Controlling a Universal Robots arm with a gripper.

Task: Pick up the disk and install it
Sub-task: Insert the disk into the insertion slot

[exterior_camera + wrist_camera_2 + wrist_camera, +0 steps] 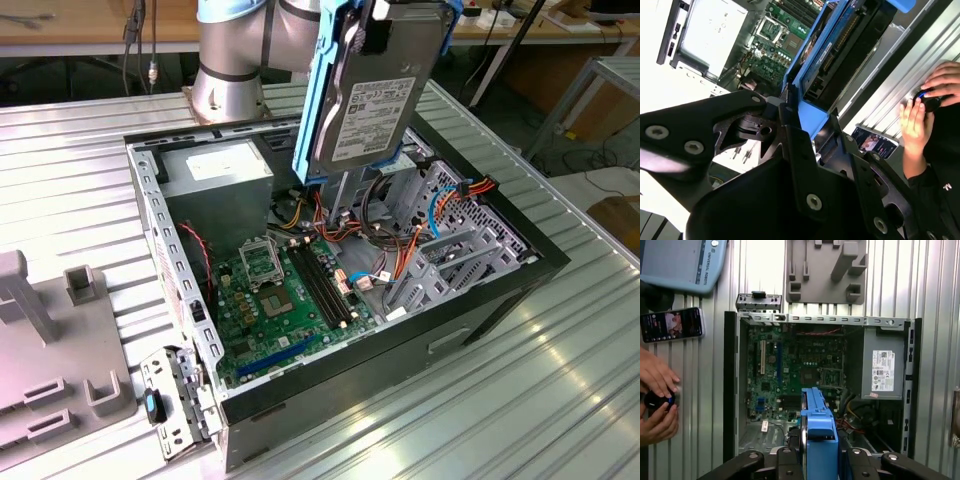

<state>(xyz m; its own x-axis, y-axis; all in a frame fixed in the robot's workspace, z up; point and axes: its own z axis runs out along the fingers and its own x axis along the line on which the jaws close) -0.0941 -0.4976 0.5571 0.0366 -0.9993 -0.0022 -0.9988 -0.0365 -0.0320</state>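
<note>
Step in hand: carry/install phase. Pickup is done, install is not.

The tool is clenched on the disk, a flat dark grey hard drive in a bright blue plastic carrier rail. In the second wrist view the black fingers flank the blue rail of the disk. In the first wrist view the blue end tab of the disk sticks out just ahead of the tool.

Disk position: in the air, on edge and slightly tilted, label side towards the exterior camera. It hangs over the far part of the open black desktop case, which lies on its side on the ribbed metal desk. Its lower edge is above the cable bundle, between the silver power supply box on the exterior view's left and the grey metal drive cage on the exterior view's right. I judge it apart from both; no contact is visible.

The green motherboard sits nearer, not under the disk.

Judgement on the next move: it calls for squaring the blue rails with the cage slot, keeping the orange and red cables out of the way, and a straight push.

Other: a grey moulded fixture tray is at the exterior view's left. A person's hands rest on the desk beside the case, near a phone.
</note>
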